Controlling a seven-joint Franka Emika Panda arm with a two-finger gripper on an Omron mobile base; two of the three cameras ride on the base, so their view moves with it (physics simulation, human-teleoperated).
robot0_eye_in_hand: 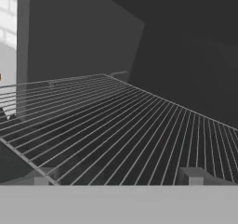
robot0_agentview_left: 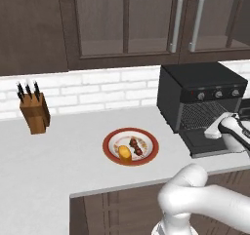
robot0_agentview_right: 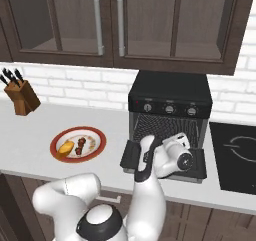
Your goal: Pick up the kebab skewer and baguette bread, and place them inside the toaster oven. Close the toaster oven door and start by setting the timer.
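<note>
The black toaster oven (robot0_agentview_left: 200, 90) (robot0_agentview_right: 170, 92) stands open, its door (robot0_agentview_left: 207, 145) (robot0_agentview_right: 131, 156) dropped flat onto the counter. My gripper (robot0_eye_in_hand: 118, 177) is open and empty, its two fingertips (robot0_eye_in_hand: 44, 177) spread wide at the oven mouth, just over the wire rack (robot0_eye_in_hand: 116, 125). My white hand (robot0_agentview_right: 175, 152) (robot0_agentview_left: 227, 129) hovers above the lowered door. To the left of the oven, the small golden baguette bread (robot0_agentview_left: 125, 152) (robot0_agentview_right: 66, 147) and the kebab skewer (robot0_agentview_left: 137, 146) (robot0_agentview_right: 81, 145) lie side by side on a red-rimmed plate (robot0_agentview_left: 149, 156) (robot0_agentview_right: 97, 135).
A wooden knife block (robot0_agentview_left: 34, 111) (robot0_agentview_right: 20, 97) stands at the far left by the brick wall. A black cooktop (robot0_agentview_right: 235, 155) is set into the counter right of the oven. Dark wall cabinets (robot0_agentview_left: 146, 24) hang overhead. The counter's front edge (robot0_agentview_left: 122, 187) runs below the plate.
</note>
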